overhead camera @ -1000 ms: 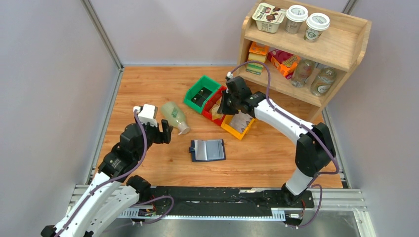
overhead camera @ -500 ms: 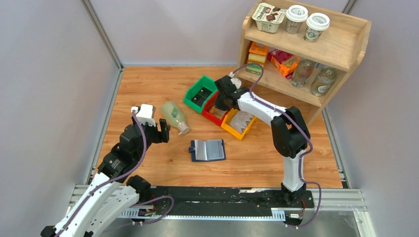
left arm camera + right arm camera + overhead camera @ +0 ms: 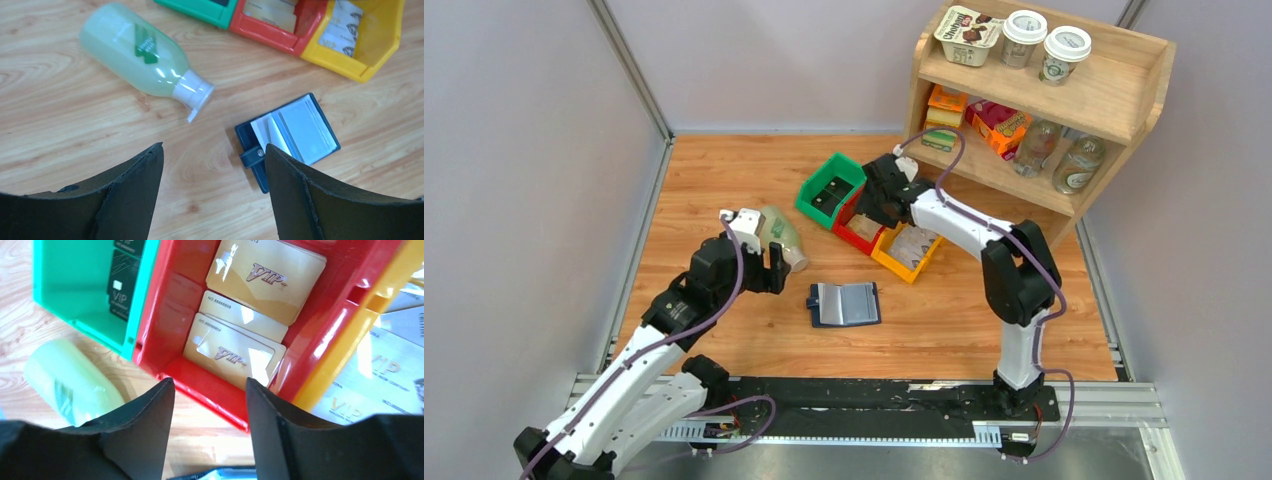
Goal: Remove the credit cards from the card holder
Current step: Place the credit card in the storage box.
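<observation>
- The card holder is laid open and flat on the counter, near the middle and just in front of the row of bins. Its snap tab is turned toward the left arm.
- No credit cards are seen in the holder's pale grey-blue clear sleeves. Whether any are loaded cannot be told.
- The cards are judged thin, light and stiff, with slick faces. A pinch across both faces at an exposed edge is advised, followed by a straight pull along the sleeve opening.
- A card lying flush offers little edge, so the sleeve lip may have to be lifted first.
- The holder is judged light and pliable. It is expected to slide or rise with a card unless the navy cover is pinned near the tab or the fold.
- The left claw is spread wide and empty. It is poised above bare counter between the bottle and the holder, touching neither.
- The right claw is parted with nothing between its fingers. It is positioned over the red bin, where gold cards lie, well apart from the holder.
</observation>
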You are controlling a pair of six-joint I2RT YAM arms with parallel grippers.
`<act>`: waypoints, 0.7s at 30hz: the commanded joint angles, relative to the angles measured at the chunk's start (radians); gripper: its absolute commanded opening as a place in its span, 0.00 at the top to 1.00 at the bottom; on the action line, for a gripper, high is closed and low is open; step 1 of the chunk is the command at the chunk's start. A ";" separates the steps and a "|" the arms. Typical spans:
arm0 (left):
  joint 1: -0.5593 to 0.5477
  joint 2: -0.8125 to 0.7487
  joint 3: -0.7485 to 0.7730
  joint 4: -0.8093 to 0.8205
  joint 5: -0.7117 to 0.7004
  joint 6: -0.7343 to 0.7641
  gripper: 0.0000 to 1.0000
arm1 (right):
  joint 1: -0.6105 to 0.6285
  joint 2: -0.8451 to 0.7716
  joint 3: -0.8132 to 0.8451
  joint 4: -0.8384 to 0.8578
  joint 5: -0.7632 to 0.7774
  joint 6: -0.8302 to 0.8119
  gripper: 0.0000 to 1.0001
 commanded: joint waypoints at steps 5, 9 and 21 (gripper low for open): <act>-0.008 0.105 0.059 0.036 0.216 -0.127 0.26 | 0.049 -0.306 -0.146 0.038 -0.029 -0.162 0.30; -0.054 0.193 0.078 0.042 0.215 -0.176 0.26 | 0.105 -0.450 -0.310 0.065 -0.062 -0.197 0.24; -0.168 0.509 0.123 -0.038 0.091 -0.269 0.18 | 0.283 -0.549 -0.625 0.133 -0.072 -0.127 0.17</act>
